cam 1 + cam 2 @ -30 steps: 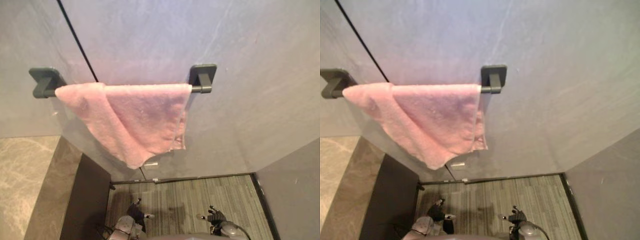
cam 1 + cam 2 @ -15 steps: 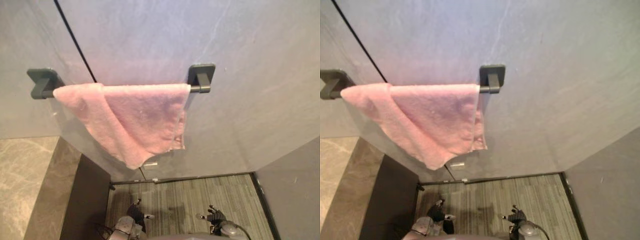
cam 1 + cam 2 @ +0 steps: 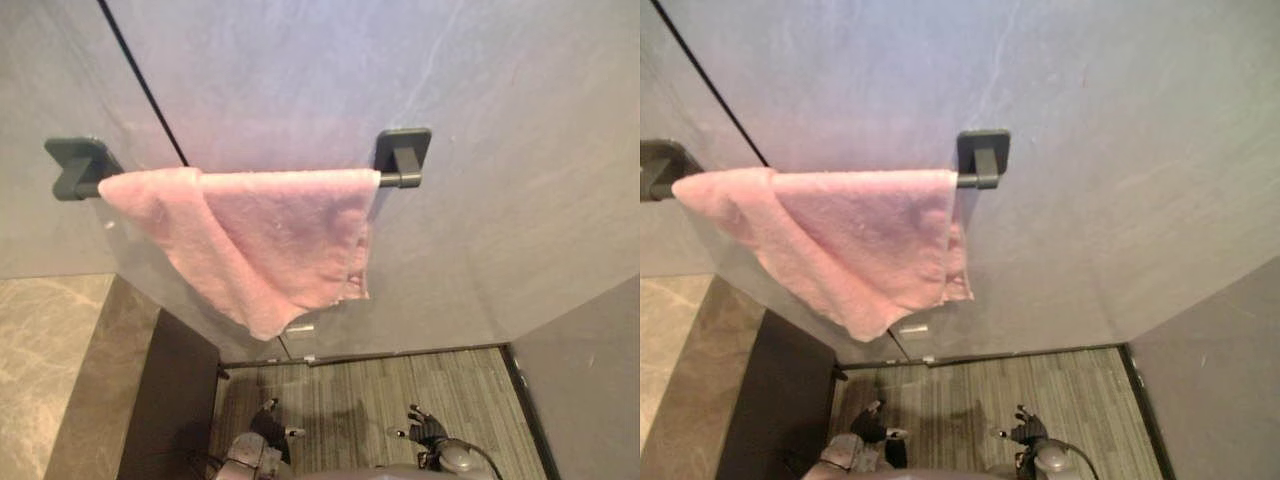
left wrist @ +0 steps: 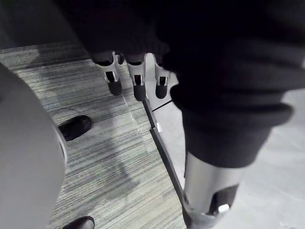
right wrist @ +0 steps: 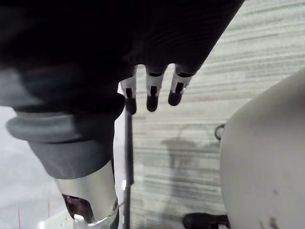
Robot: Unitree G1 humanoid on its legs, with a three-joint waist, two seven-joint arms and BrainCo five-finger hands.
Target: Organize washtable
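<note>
A pink towel (image 3: pixel 260 240) hangs crookedly over a dark towel bar (image 3: pixel 402 157) on the grey wall, bunched toward the left bracket (image 3: pixel 72 165) with one corner drooping low. Far below it, near the floor, my left hand (image 3: pixel 268 428) and right hand (image 3: pixel 425 428) hang down at my sides. In the wrist views the left hand's fingers (image 4: pixel 136 86) and the right hand's fingers (image 5: pixel 152 93) are relaxed and straight, open, holding nothing. Both hands are well away from the towel.
A marble-topped counter (image 3: pixel 50 360) with a dark side panel (image 3: pixel 175 400) stands at the left. Striped grey flooring (image 3: pixel 350 400) lies below the wall. A grey panel (image 3: pixel 590 380) closes the right side.
The head camera has shifted a little, so the whole picture has slid. The towel hangs as before and both hands stay low.
</note>
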